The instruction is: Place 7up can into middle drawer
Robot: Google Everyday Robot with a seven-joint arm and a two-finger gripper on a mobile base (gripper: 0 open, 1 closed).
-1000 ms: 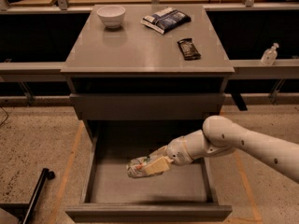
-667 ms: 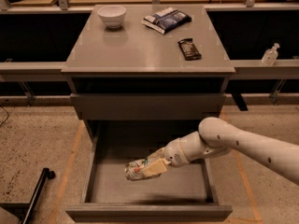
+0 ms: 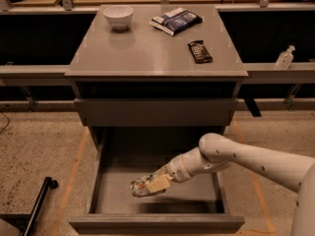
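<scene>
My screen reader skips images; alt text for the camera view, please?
The gripper holds the 7up can inside the open middle drawer. On the cabinet top sit a white bowl, a snack bag and a dark candy bar.

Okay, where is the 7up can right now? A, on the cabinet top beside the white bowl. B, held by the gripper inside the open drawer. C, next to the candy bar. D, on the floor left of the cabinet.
B: the 7up can lies sideways in the gripper, down between the walls of the open middle drawer.
</scene>
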